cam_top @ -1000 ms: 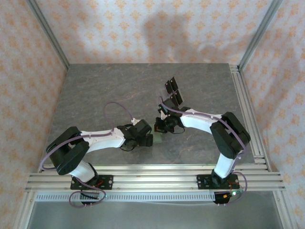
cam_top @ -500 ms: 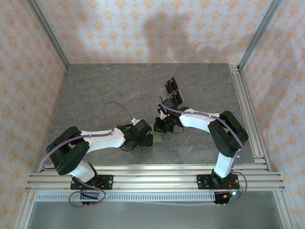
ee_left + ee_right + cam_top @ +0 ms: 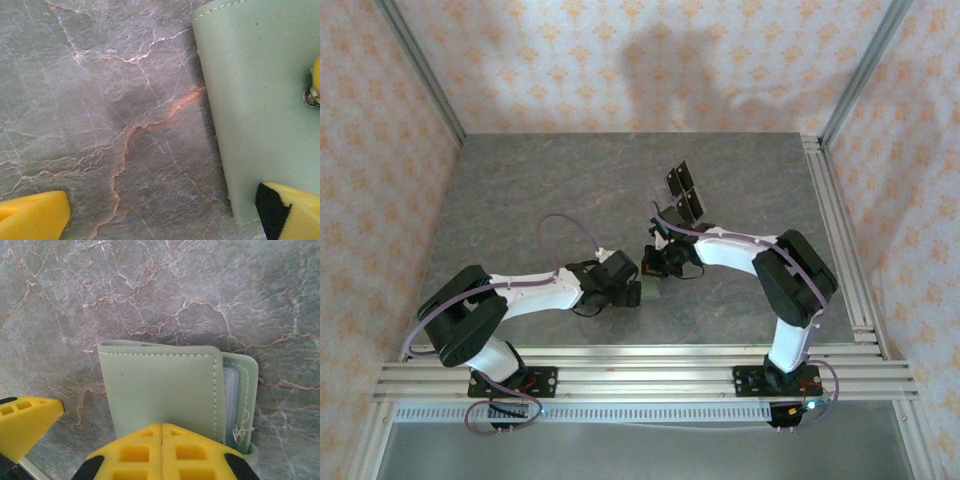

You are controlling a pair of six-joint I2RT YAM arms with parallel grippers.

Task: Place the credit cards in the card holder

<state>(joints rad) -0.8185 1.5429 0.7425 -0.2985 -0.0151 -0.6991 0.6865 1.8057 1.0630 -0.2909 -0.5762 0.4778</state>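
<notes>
Table (image 3: 520, 200) is carrying one card holder (image 3: 160, 385), lying flat at centre, long edge running up the left wrist view. Left gripper (image 3: 162, 202) is standing spread beside it. Right gripper (image 3: 162, 434) is pressing its fingers together at its edge. Dark credit cards (image 3: 685, 192) are lying beyond, count unclear.

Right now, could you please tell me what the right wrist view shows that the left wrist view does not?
The right wrist view gives the wallet from its opening side, with what looks like a clear inner pocket along its right edge, and the right gripper shut, fingers meeting over the wallet's near edge. The left wrist view gives the left gripper open wide, one finger by the wallet's corner, and a small metal snap at the frame's right edge. Both share the green wallet lying on the grey veined table.
</notes>
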